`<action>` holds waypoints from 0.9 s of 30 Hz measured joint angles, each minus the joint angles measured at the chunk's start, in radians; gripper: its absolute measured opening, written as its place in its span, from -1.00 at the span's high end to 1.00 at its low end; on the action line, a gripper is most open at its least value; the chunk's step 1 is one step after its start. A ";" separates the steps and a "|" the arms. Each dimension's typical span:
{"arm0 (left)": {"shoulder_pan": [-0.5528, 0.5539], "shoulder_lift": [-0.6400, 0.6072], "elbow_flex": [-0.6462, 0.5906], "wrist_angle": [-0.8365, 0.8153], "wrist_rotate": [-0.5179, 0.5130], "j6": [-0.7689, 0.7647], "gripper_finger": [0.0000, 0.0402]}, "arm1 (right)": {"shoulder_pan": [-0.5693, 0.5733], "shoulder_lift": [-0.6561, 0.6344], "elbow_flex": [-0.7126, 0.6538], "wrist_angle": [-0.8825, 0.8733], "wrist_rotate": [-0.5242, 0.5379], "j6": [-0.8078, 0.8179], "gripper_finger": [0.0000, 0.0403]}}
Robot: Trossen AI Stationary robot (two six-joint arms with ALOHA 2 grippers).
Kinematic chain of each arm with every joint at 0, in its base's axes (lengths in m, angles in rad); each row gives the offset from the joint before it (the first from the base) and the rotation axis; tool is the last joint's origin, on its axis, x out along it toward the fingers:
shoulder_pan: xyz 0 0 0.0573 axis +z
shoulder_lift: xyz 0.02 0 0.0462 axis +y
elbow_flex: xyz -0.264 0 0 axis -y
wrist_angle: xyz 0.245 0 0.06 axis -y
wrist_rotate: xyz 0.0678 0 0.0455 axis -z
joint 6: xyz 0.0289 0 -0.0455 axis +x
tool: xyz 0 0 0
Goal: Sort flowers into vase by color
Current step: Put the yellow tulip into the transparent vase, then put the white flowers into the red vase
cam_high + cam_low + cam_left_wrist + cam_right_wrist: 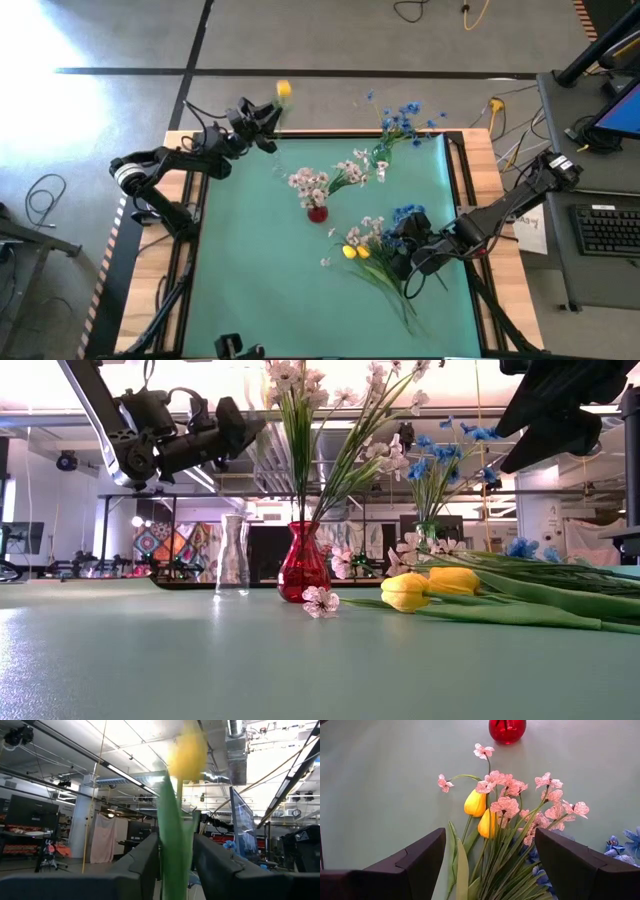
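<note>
The left gripper (268, 122), at the counter's (250, 260) far edge, has its jaws either side of a yellow tulip (187, 755) stem — gripping or not, I cannot tell. The right gripper (392, 250) hovers, jaws apart, over the flower pile (510, 820) — red vase (317, 211) holds pink blossoms.

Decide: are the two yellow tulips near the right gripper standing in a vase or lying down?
Lying down: both yellow tulips rest flat on the green mat.
</note>
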 joint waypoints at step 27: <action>-0.024 -0.190 0.000 -0.026 0.097 -0.134 0.27 | 0.000 0.000 0.000 0.000 -0.003 -0.004 -0.48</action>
